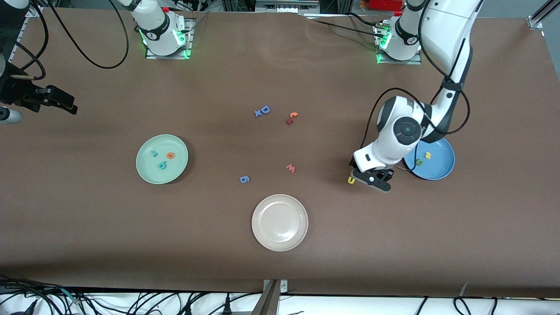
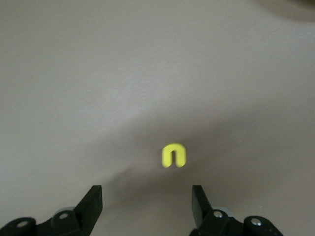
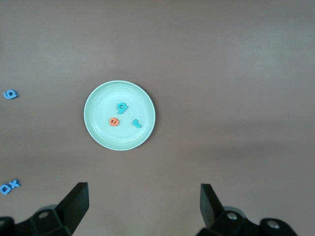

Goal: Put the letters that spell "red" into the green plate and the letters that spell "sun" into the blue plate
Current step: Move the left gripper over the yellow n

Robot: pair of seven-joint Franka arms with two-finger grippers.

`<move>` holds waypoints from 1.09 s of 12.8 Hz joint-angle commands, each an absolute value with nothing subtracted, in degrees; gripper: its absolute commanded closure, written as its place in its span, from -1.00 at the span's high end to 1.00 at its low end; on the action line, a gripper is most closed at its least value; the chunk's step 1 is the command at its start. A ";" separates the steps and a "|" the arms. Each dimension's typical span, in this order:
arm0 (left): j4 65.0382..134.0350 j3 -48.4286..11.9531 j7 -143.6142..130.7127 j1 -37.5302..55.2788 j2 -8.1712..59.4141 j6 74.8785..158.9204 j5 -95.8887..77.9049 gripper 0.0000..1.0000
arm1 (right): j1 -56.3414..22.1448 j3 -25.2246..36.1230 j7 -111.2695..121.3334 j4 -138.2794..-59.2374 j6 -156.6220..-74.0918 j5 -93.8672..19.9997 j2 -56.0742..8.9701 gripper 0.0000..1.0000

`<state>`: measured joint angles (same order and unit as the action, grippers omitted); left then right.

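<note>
On the green plate (image 1: pixel 146 170) (image 3: pixel 98 132) lie the teal "r" (image 1: pixel 154 153) (image 3: pixel 137 124), the orange "e" (image 1: pixel 170 155) (image 3: pixel 114 121) and the teal "d" (image 1: pixel 162 165) (image 3: pixel 122 107). The blue plate (image 1: pixel 442 168) at the left arm's end holds the yellow "s" (image 1: pixel 428 155) and the green arch letter (image 1: pixel 419 162). A yellow arch letter (image 1: pixel 351 180) (image 2: pixel 173 155) lies on the table beside that plate. My left gripper (image 1: pixel 372 180) (image 2: pixel 146 189) is low over the table next to it, open, with the letter just ahead of its fingertips, not between them. My right gripper (image 1: pixel 65 106) (image 3: pixel 143 187) waits open, high at the right arm's end.
A beige-white plate (image 1: pixel 280 243) sits nearest the front camera at mid-table. Loose letters lie around the middle: a pink "w" (image 1: pixel 291 168), a blue "g" (image 1: pixel 244 179) (image 3: pixel 10 94), a blue "D" with an "x" (image 1: pixel 262 111) (image 3: pixel 9 187), and a red-orange pair (image 1: pixel 292 117).
</note>
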<state>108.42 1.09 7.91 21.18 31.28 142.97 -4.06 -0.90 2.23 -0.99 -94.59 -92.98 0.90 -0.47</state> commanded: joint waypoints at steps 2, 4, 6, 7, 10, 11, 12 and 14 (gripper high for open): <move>104.86 1.76 2.04 24.16 35.24 143.00 -5.80 0.64 | -0.97 2.02 -0.53 -92.81 -92.46 2.20 -1.41 1.00; 104.77 1.84 -1.13 24.43 36.29 143.26 -5.80 0.64 | -0.97 2.02 -0.53 -92.81 -92.46 2.20 -1.41 1.00; 104.85 1.93 -1.32 24.43 37.08 145.01 -5.54 0.64 | -0.97 2.02 -0.44 -92.81 -92.37 2.20 -1.41 1.00; 104.85 2.02 -1.32 24.43 37.26 145.02 -5.54 0.64 | -1.05 1.93 -0.53 -92.73 -92.37 2.20 -1.41 1.00; 104.85 2.63 -0.71 24.43 37.27 145.02 -5.27 0.61 | -1.05 1.93 -0.44 -92.81 -92.37 2.20 -1.41 1.00; 104.85 3.07 -0.62 24.43 37.27 145.02 -5.19 0.59 | -1.05 1.93 -0.44 -92.81 -92.37 2.20 -1.41 1.00; 104.85 3.16 -0.53 24.43 37.27 145.02 -5.19 0.56 | -1.05 1.93 -0.53 -92.73 -92.37 2.20 -1.41 1.00; 104.85 3.16 -0.53 24.43 37.61 145.19 -5.10 0.35 | -1.05 1.93 -0.44 -92.81 -92.37 2.29 -1.41 1.00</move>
